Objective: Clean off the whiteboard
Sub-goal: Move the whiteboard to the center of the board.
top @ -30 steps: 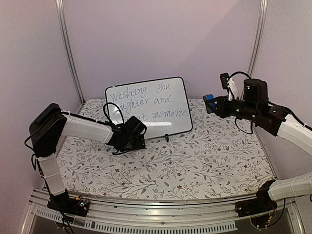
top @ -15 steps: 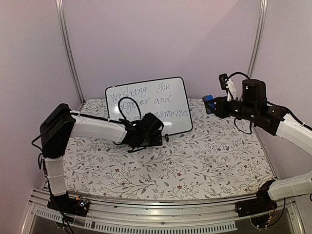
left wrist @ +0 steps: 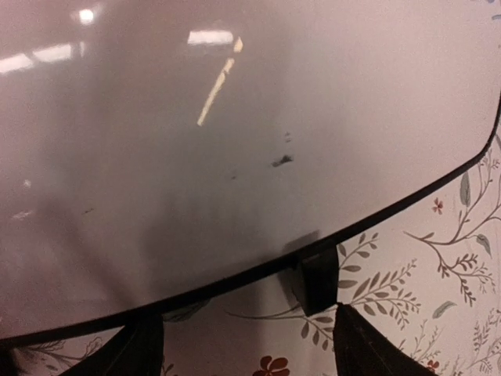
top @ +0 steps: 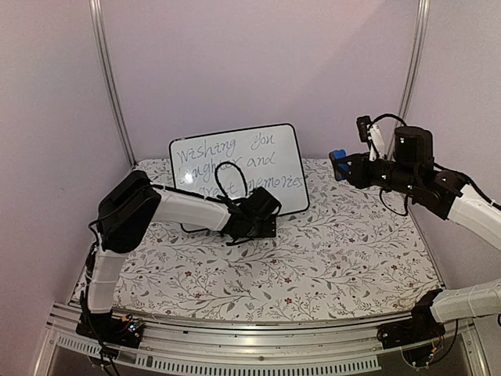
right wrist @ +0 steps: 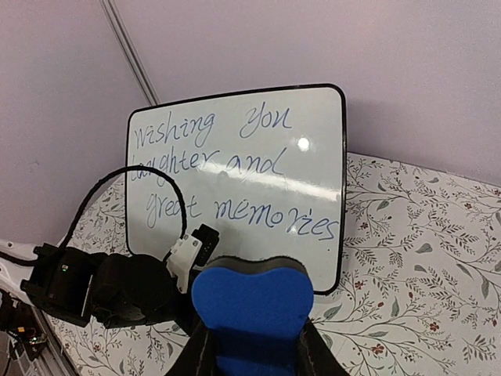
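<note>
Glossy white with a thin black rim, the whiteboard (top: 237,168) stands at the far side of the table, left of centre, tilted back toward the lilac back wall (top: 258,63). We read blue cursive on it: "Wishing you laughter and great memories", not yet wiped.

The board's lower rim sits on the floral tablecloth (top: 313,258) on a small black foot (left wrist: 317,278). The top and right edges are unobstructed. Open cloth lies right of the board and in front of it.

The left arm lies across the board's lower left and hides part of the writing from above. The left gripper (left wrist: 246,352) is low, just beside the bottom rim. Its jaws are spread wide with nothing between them, and the foot sits ahead of the gap. We can't tell whether it touches the rim.

The right gripper (right wrist: 252,345) is up in the air, right of the board and well apart from it, clamped on a blue eraser (right wrist: 252,301) whose pad faces the board. A metal post (top: 109,78) runs up the wall left of the board.
</note>
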### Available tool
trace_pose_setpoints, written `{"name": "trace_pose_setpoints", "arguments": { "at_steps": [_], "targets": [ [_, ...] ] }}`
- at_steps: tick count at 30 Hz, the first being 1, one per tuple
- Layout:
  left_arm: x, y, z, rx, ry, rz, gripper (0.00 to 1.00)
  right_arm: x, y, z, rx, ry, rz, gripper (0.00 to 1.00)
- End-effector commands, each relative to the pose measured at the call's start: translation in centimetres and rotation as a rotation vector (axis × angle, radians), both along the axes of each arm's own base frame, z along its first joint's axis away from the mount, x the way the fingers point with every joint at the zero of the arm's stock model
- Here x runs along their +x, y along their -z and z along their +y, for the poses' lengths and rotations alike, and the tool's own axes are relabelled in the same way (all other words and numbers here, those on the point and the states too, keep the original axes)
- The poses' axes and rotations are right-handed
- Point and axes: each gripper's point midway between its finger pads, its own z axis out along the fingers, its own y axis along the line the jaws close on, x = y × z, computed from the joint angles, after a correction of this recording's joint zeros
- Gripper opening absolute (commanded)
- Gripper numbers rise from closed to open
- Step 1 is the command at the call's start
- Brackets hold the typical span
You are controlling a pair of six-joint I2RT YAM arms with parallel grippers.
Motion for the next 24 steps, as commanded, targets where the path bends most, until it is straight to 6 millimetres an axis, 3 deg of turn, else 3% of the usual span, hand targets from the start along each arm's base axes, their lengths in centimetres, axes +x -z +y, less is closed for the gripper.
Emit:
{"name": "trace_pose_setpoints", "arguments": {
  "at_steps": [1, 8, 16, 24],
  "targets": [
    [0.4, -0.4, -1.8, -0.024, 0.026, -0.035, 0.74, -0.2, 0.6, -0.5, -0.015, 0.012, 0.004, 0.17],
    [0.6, -0.9, -3.4, 0.014, 0.029, -0.105, 0.71, -0.2, 0.8, -0.1, -0.012, -0.002, 0.012, 0.17],
    [1.3, 0.1, -3.1, 0.078, -0.022, -0.13, 0.65, -0.4, 1.2, -0.2, -0.014, -0.007, 0.02, 0.17],
    [1.9, 1.0, -3.0, 0.114, -0.044, -0.142, 0.53, -0.4, 1.7, -0.1, -0.015, -0.01, 0.029, 0.17]
  ]
}}
